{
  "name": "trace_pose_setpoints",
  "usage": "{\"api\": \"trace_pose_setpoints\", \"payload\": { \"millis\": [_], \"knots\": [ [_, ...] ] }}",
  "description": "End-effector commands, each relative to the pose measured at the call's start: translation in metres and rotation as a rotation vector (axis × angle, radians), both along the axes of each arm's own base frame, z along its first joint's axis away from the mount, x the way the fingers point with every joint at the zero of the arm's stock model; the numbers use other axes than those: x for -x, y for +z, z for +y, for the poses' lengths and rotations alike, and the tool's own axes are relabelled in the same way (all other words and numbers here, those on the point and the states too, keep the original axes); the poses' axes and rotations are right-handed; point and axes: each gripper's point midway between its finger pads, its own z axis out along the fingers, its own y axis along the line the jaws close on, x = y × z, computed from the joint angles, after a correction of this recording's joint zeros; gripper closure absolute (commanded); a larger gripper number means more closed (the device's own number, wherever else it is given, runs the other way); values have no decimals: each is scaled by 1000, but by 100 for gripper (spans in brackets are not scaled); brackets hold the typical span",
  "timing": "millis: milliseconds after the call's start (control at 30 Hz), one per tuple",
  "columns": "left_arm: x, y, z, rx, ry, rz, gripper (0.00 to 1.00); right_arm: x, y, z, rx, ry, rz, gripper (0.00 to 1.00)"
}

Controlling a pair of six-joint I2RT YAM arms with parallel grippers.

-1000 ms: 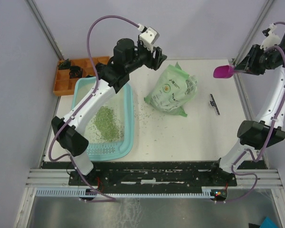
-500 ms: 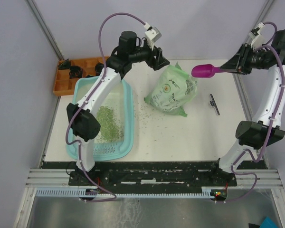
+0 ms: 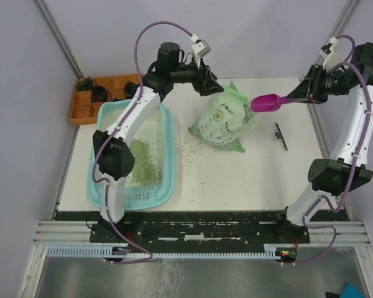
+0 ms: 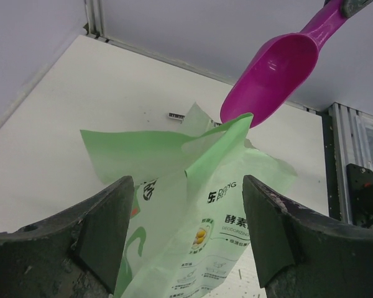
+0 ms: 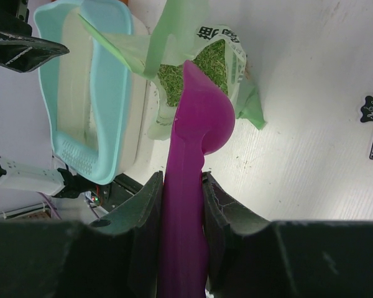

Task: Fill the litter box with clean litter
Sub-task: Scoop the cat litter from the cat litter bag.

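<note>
Overhead, one litter box (image 3: 171,155) lies on the left half of the table (image 3: 248,174), with its ribbed end toward the arm bases. A single patch of litter (image 3: 140,162) covers part of its floor, and much of the whitish bottom is bare. More grains lie strewn on the table between the box and the one bag (image 3: 224,121), which sits near the middle with its mouth open.

Two grippers are at work. The left gripper (image 4: 186,205) hovers at the bag's far top edge with its fingers (image 4: 105,223) spread wide. The bag's upright flap stands between them, and neither finger visibly presses on it. The right gripper (image 5: 183,205) is clamped on the handle of the one magenta scoop (image 5: 202,118). The scoop's bowl sits right at the bag's mouth, where a second mass of green litter (image 5: 221,59) shows inside. Whether the bowl holds any grains cannot be told.

One orange tray (image 3: 81,112) sits beyond the box's far left corner with a few dark pieces in it. One small black strip (image 3: 280,135) lies on the table to the right of the bag.
</note>
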Motion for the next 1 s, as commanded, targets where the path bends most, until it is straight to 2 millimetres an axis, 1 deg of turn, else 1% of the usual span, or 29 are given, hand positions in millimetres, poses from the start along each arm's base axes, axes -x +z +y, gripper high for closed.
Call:
{"api": "trace_pose_setpoints", "payload": {
  "millis": [0,133,267,433,533,600,700,800,833,967],
  "knots": [
    [7,10,-11,57,-69,27,23,15,10,2,54,15,-49,98],
    [2,-4,-13,46,-66,53,24,17,5,3,41,19,-28,98],
    [-1,-10,-17,48,-62,60,25,17,-2,6,32,37,-2,98],
    [-1,-11,-22,59,-69,67,27,16,-18,25,85,112,39,98],
    [0,-10,-23,60,-74,67,33,10,-25,32,106,135,55,98],
    [2,-8,-23,63,-83,68,38,4,-30,31,112,122,73,98],
    [5,-11,-23,61,-94,83,40,-2,-41,27,120,106,108,98],
    [6,-17,-23,48,-97,100,40,-7,-44,25,118,100,119,99],
    [7,-19,-24,44,-100,104,43,-9,-46,25,120,96,123,99],
    [10,-22,-27,38,-111,111,58,-15,-56,27,119,108,152,98]
  ]
}}
